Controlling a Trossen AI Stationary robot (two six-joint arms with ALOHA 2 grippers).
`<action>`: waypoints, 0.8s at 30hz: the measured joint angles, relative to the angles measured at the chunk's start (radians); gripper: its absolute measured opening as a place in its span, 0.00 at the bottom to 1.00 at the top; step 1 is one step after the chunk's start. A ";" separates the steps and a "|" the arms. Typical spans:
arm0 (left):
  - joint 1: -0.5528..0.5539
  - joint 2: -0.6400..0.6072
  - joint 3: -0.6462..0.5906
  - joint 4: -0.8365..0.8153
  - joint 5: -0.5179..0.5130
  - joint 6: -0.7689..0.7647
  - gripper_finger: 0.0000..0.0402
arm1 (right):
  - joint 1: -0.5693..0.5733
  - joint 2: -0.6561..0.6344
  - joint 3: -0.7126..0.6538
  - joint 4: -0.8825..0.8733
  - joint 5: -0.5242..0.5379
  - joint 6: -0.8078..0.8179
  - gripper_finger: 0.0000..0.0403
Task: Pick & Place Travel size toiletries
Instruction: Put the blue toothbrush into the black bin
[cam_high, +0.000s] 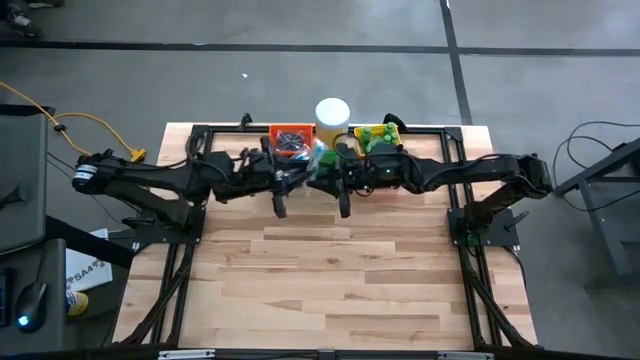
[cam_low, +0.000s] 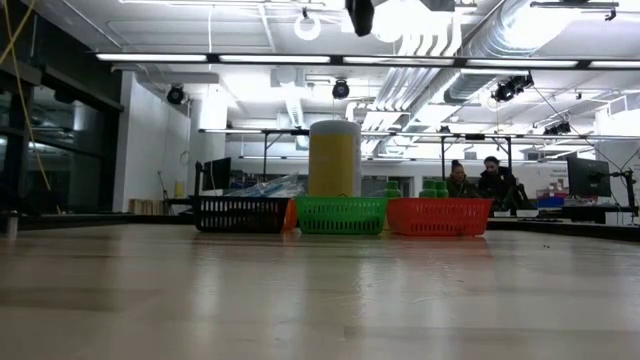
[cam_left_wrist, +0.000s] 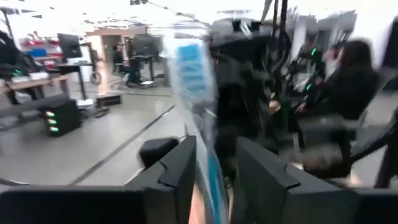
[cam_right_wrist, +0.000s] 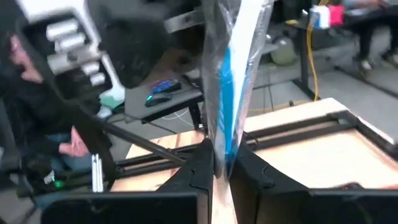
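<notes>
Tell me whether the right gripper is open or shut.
Shut: in the right wrist view the right gripper has its fingers clamped on a clear-wrapped white-blue toothbrush that stands up between them.

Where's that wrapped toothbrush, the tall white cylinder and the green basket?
Toothbrush (cam_right_wrist: 231, 93): right wrist view, on its blue stripe inside the clear wrap.
Cylinder (cam_high: 332, 111): high view, on its round white top.
Green basket (cam_low: 342, 215): low view, on its front mesh wall.

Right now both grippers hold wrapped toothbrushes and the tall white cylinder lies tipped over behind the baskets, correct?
Not quite: the low view shows the tall white cylinder standing upright. There is just one clear-wrapped toothbrush: the right gripper clamps it and the left gripper is letting go of it.
</notes>
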 joint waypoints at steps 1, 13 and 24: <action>-0.001 -0.016 0.000 -0.029 -0.016 0.025 0.31 | -0.004 -0.008 0.000 -0.016 0.007 0.029 0.05; -0.001 -0.082 0.000 -0.225 -0.044 0.457 0.45 | -0.101 -0.015 0.000 -0.121 -0.480 0.583 0.05; -0.056 0.072 0.000 -0.292 -0.154 0.817 0.45 | -0.100 0.077 0.000 -0.125 -0.657 0.730 0.06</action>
